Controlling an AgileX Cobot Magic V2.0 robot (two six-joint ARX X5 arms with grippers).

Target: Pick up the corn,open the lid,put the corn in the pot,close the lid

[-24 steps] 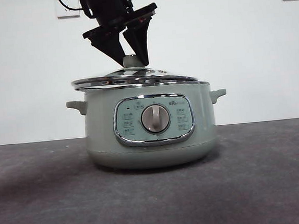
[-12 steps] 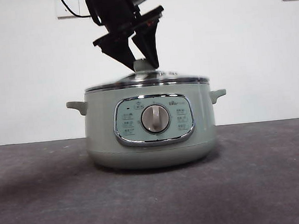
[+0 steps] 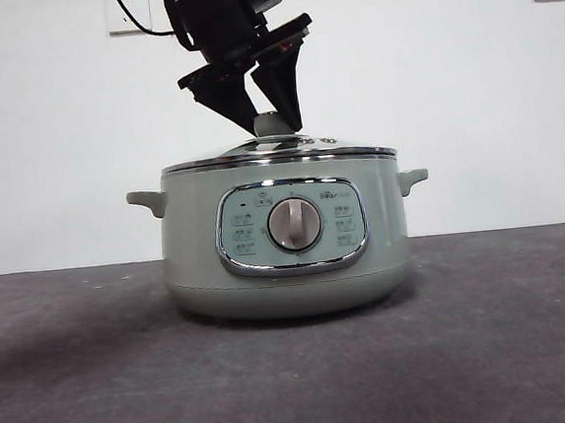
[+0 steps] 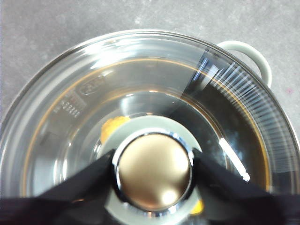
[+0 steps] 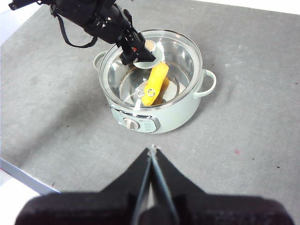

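Corn (image 5: 155, 84) in pot (image 3: 283, 236) | lid (image 3: 278, 156) seated, frame centre | my left gripper (image 3: 269, 126) clasps knob | right gripper (image 5: 152, 151) closed, empty | release left.

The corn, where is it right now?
The corn lies inside the pot under the glass lid, seen from the right wrist view. The left gripper grips the lid's knob beside it.

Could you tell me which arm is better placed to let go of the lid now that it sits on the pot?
Left. The left gripper clamps the lid knob above the pot, corn inside; the right gripper hangs far off, shut.
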